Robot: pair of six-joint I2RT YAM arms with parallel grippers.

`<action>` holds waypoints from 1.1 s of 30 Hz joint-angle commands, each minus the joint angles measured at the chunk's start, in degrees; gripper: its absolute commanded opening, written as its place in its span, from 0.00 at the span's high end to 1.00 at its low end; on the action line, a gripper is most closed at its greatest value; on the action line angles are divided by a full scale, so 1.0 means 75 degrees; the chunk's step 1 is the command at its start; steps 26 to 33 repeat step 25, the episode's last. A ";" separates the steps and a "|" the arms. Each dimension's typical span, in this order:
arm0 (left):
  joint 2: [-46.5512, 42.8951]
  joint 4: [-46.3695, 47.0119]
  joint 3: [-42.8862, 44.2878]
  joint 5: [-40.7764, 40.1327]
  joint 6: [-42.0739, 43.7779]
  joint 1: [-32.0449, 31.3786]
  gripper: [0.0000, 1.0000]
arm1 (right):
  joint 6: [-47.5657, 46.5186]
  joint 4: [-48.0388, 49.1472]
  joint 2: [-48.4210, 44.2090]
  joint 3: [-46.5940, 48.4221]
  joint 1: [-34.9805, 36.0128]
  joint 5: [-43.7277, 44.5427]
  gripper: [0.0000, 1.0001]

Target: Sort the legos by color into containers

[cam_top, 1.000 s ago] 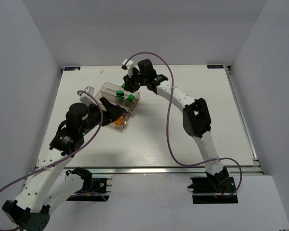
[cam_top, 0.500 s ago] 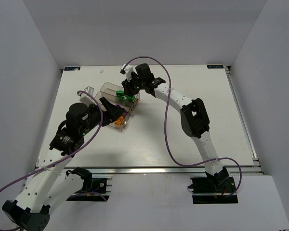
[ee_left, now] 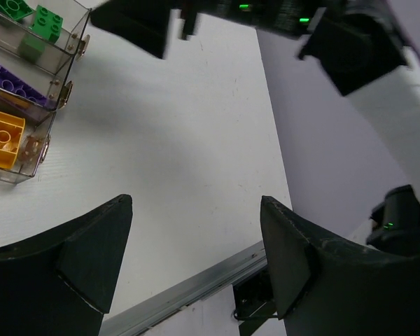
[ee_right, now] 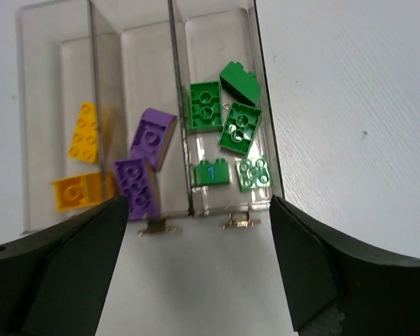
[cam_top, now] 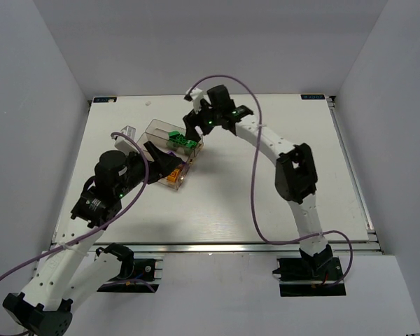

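Several small, glossy, studded green plastic bricks (ee_right: 224,131) lay in the far compartment of the clear, hard-walled three-bin container (ee_right: 140,56), with purple bricks (ee_right: 152,136) in the middle and yellow-orange bricks (ee_right: 84,133) nearest. It stood left of centre on the matte white table (ee_right: 336,105). The right gripper (ee_right: 199,203), lower a moment earlier, had lifted with jaws wide and empty, likely just after dropping a green brick. The left gripper (ee_left: 196,203) hovered beside the container, open and empty

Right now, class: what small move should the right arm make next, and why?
Probably lift the right pincer clear of the containers: its jaws stand open and empty, and the green legos, purple legos and yellow legos already lie in separate bins.
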 commanded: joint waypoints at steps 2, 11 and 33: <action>-0.0225 0.0057 -0.0139 -0.0010 0.0223 0.0010 0.16 | 0.0868 -0.1038 -0.2333 -0.0560 -0.0511 -0.0834 0.11; -0.0109 0.0596 -0.0596 0.0540 0.0587 0.0010 0.02 | 0.0835 -0.2717 -0.5169 -0.3149 -0.0816 0.1521 0.11; 0.0126 0.0972 -0.0725 0.1056 0.1032 0.0010 0.02 | 0.0682 -0.2529 -0.7796 -0.5449 -0.1401 0.2225 0.11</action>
